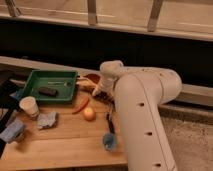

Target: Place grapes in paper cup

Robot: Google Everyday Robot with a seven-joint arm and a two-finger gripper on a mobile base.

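Note:
The grapes (104, 96), a small dark reddish bunch, lie on the wooden table just right of the green tray. My gripper (98, 92) reaches down at the end of the white arm and is right at the bunch; the arm partly hides the grapes. The white paper cup (28, 106) stands upright at the table's left side, below the tray and well away from the gripper.
A green tray (30, 82) holds a dark object. An orange-red pepper (81, 104) and a round yellow fruit (89, 114) lie mid-table. A small blue cup (109, 141) stands near the front edge. A dark reddish bowl (92, 77) is behind the gripper. Crumpled cloths (47, 119) lie at left.

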